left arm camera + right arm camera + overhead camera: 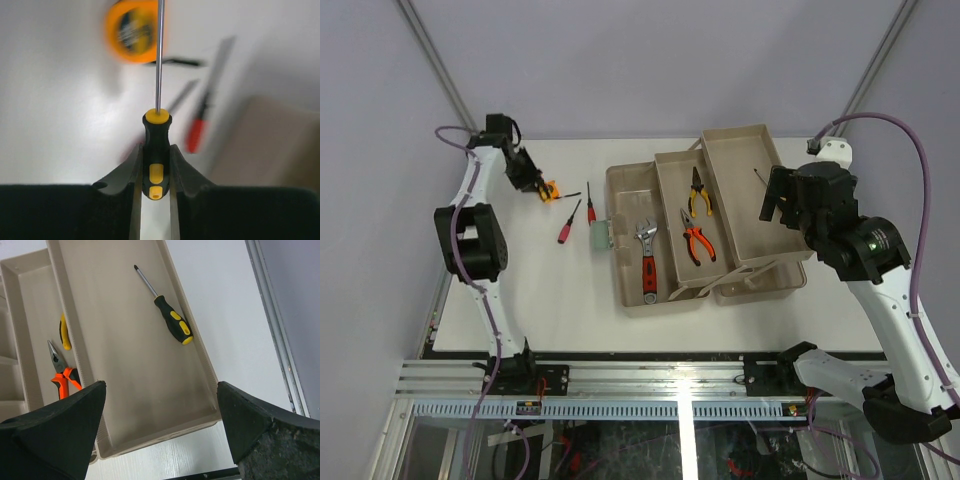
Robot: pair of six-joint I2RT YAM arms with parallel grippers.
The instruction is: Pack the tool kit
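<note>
The beige toolbox [628, 290] stands open with its trays fanned out. A red-handled wrench [647, 260] lies in the left section. Yellow pliers [698, 192] and orange pliers [697, 243] lie in the middle tray [672, 165]. My left gripper [536, 183] is at the table's far left, shut on a black-and-yellow screwdriver [156, 145], next to the orange tape measure [551, 191], which is blurred in the left wrist view [132, 30]. My right gripper [161, 385] is open and empty above the right tray [125, 405], which holds another black-and-yellow screwdriver [170, 320].
Two red screwdrivers [567, 222] [590, 210] and a thin dark tool [570, 194] lie on the white table left of the box. The green latch [600, 235] sticks out of the box's left side. Metal rails run along the table's near edge.
</note>
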